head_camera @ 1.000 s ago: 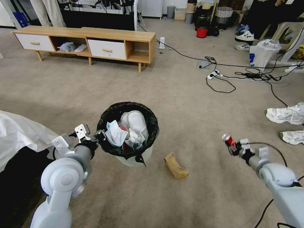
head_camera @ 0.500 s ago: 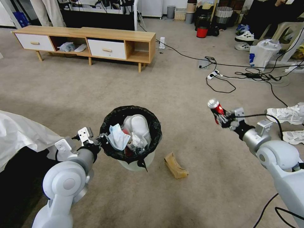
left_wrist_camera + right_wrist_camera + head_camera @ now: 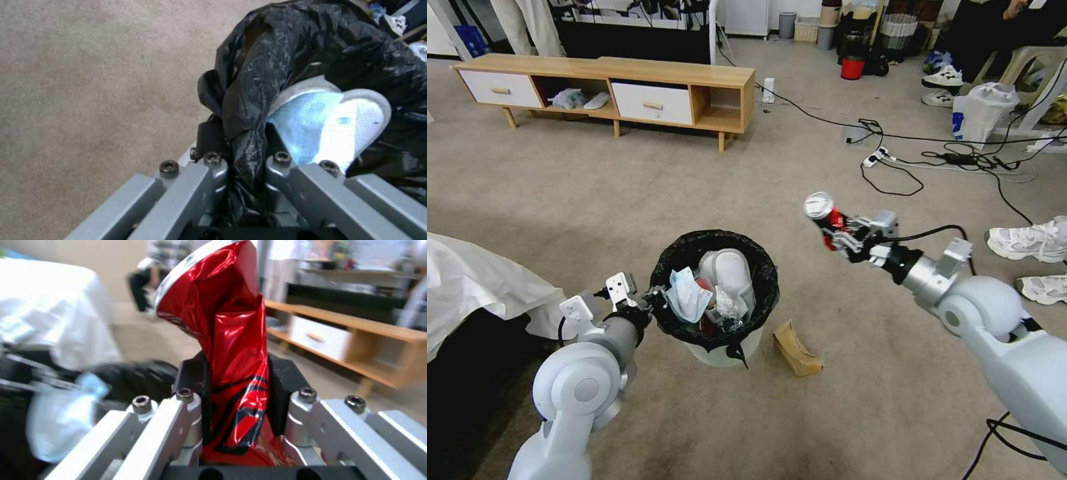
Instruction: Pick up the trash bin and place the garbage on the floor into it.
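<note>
1. You look at a room with a beige-grey carpet floor (image 3: 627, 193). A low wooden cabinet (image 3: 614, 90) stands far back on the left, black cables (image 3: 907, 157) lie over the floor on the right, and a white sheet (image 3: 474, 287) hangs at the left edge.

2. The trash bin (image 3: 715, 313) is near the middle, in front of your left arm. It is white, with a black bag liner (image 3: 285, 66) folded over the rim. It is almost full: you see a pale blue face mask (image 3: 687, 297), white crumpled pieces and a white rounded object inside.

3. Your left gripper (image 3: 650, 301) is at the bin's left rim. In the left wrist view its jaws are nearly closed, with only the folded liner and the rim pinched between them. The mask (image 3: 329, 126) lies inside the bin near the fingers (image 3: 280, 146).

4. Your right gripper (image 3: 842, 235) is raised above the floor, to the right of the bin and a little farther away than it, apart from the rim. Its jaws are closed tight on the lower part of a crushed red can (image 3: 227, 340). The can's silver end (image 3: 819, 205) points away from the gripper.

5. A torn brown cardboard piece (image 3: 796, 348) lies on the carpet, just beside the bin on its right.

6. Two white sneakers (image 3: 1034, 257) are at the right edge, well apart from the bin.
</note>
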Robot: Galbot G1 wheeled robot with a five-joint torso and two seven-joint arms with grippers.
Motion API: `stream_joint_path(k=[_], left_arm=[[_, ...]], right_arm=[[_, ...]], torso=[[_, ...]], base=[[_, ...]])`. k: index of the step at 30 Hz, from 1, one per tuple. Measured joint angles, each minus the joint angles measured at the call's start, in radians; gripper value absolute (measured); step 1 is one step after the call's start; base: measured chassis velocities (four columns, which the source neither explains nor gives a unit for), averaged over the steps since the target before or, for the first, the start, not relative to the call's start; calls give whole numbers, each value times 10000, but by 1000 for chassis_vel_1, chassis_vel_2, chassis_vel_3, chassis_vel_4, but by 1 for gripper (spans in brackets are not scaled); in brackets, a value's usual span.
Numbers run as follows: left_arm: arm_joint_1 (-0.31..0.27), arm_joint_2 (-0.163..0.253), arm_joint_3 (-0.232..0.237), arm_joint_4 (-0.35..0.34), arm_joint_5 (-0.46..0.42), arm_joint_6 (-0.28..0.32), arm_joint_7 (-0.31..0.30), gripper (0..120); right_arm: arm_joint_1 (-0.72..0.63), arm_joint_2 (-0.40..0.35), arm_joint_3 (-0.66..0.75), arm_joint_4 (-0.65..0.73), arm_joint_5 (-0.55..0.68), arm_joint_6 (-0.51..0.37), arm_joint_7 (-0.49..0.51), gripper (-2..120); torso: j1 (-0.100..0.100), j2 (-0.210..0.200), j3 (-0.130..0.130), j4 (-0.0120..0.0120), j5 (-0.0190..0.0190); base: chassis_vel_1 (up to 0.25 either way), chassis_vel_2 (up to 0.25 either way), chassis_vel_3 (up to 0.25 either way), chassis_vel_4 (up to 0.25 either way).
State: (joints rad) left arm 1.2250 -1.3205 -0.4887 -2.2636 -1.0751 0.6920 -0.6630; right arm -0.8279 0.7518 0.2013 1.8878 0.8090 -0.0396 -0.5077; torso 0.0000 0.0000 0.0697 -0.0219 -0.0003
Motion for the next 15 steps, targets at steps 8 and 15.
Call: stream_joint_path(k=[8, 15], left_arm=[[-8, -31, 30, 1, 26, 0, 14, 4], [-22, -35, 36, 67, 58, -3, 34, 4]], right_arm=[[1326, 314, -1471, -100, 583, 422, -458, 22], [2444, 901, -2968, -465, 899, 656, -752, 22]], torso=[[1, 0, 1, 3, 4], [0, 0, 0, 2, 2]], base=[[0, 0, 0, 0], [0, 0, 0, 0]])
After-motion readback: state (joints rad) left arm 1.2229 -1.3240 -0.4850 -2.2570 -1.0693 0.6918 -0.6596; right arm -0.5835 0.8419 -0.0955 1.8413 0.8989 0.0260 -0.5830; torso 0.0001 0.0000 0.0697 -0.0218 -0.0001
